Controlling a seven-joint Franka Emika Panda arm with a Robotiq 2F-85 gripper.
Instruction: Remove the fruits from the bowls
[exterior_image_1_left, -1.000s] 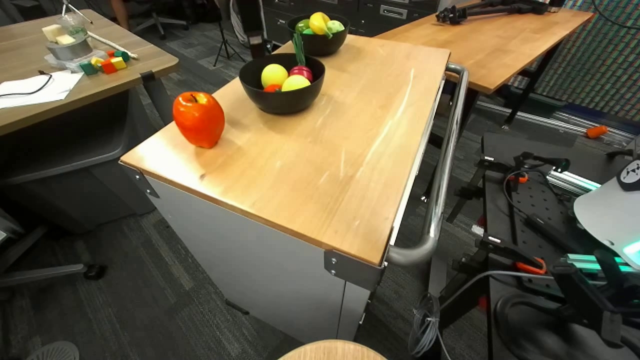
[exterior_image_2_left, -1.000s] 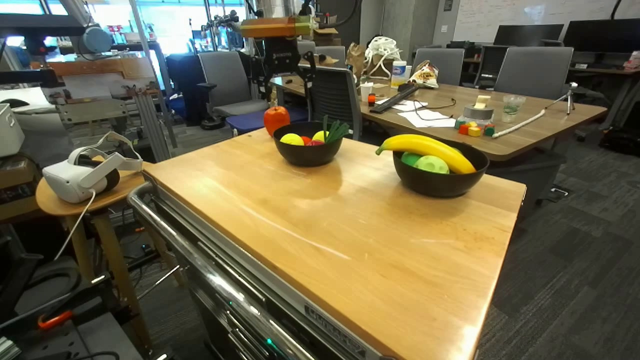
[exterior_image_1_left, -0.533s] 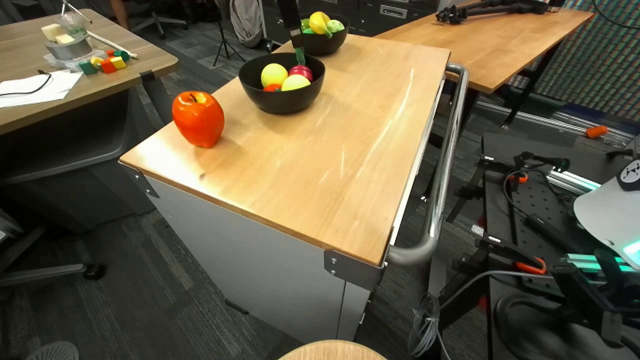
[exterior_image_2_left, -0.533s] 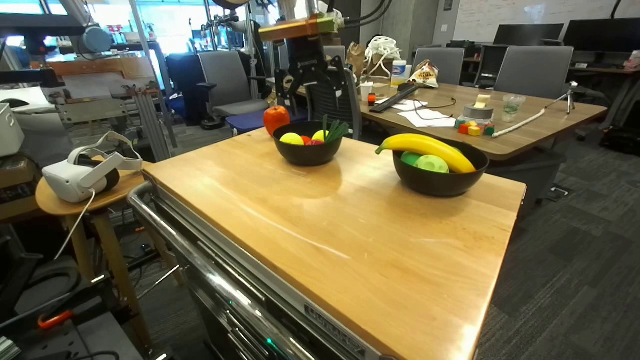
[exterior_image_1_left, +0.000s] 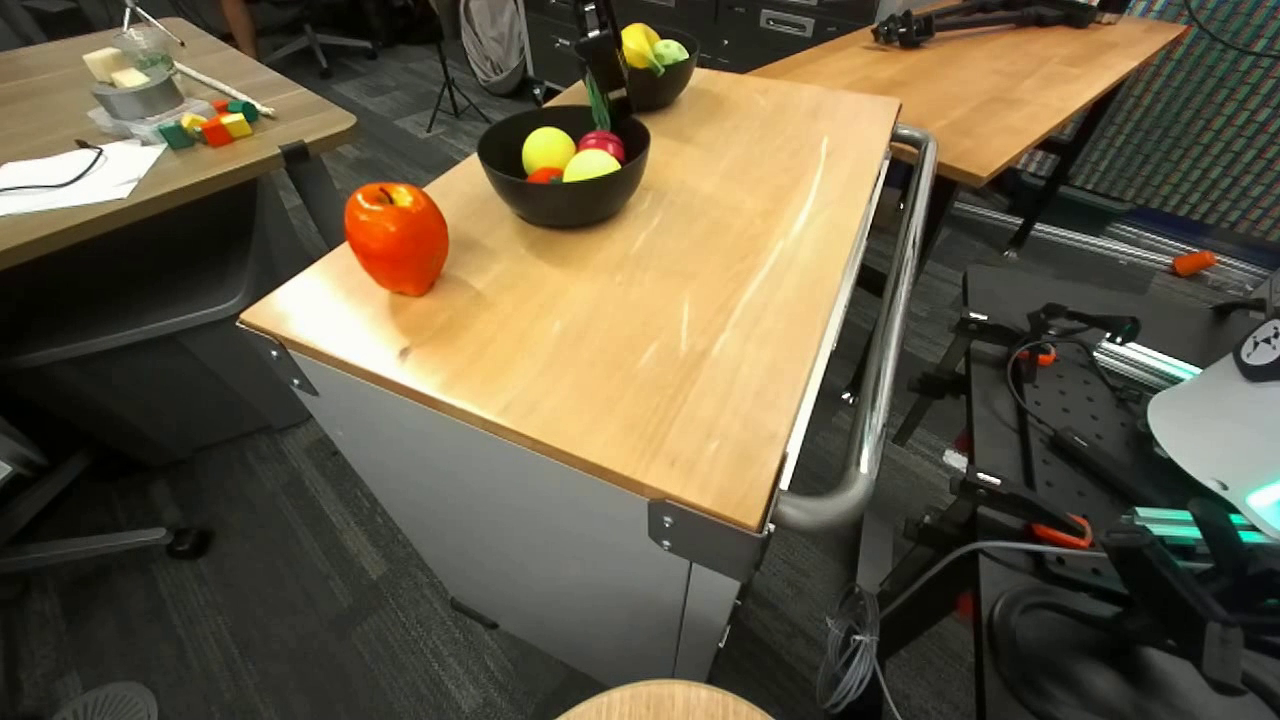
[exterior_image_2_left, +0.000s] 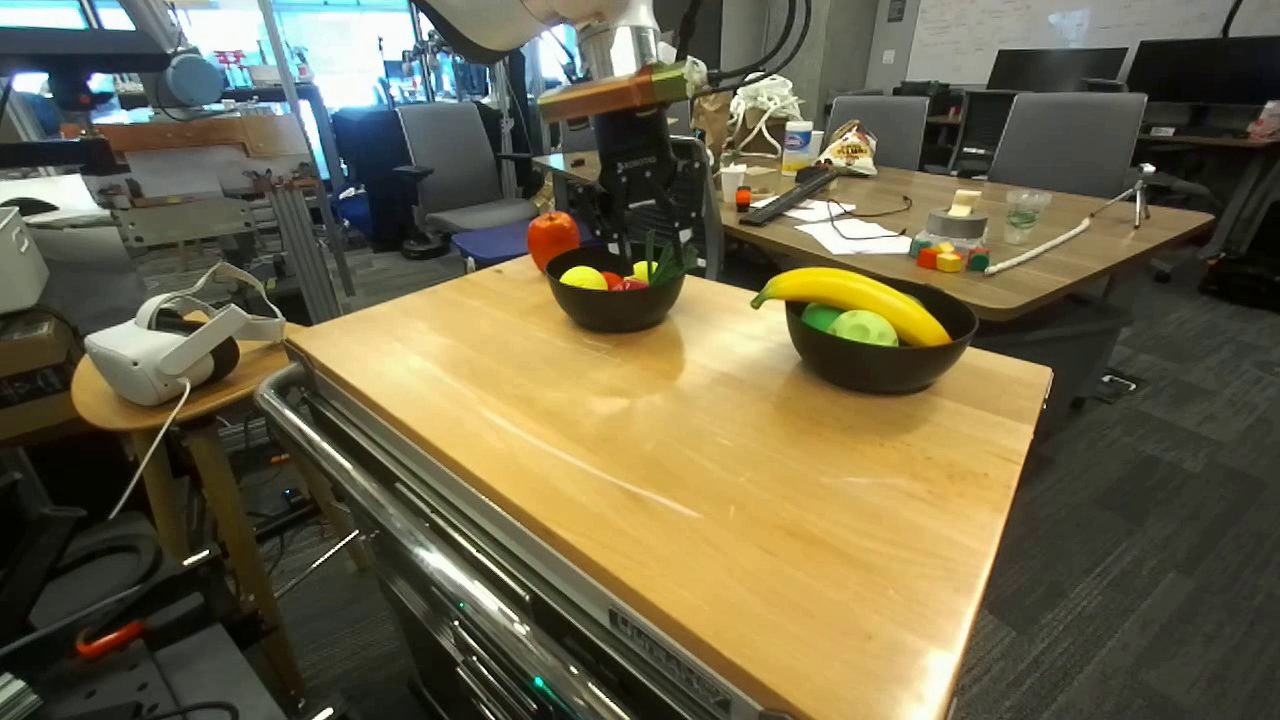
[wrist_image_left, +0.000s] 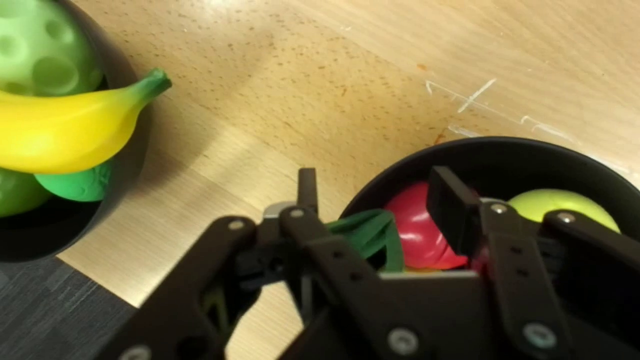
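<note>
The gripper (wrist_image_left: 377, 207) hangs over the edge of a black bowl (wrist_image_left: 490, 144), its fingers (wrist_image_left: 452, 212) parted and holding nothing. In that bowl lies the dark red fruit (wrist_image_left: 415, 220), its green stem (wrist_image_left: 361, 230) showing between the fingers, though whether either finger touches it is hard to tell. The banana (wrist_image_left: 60, 135) rests across the other bowl (wrist_image_left: 126, 170), well apart from the gripper.

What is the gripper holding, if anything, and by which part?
Nothing: the gripper stands open, and the green stem of the dark red fruit shows between the fingers in the wrist view.
</note>
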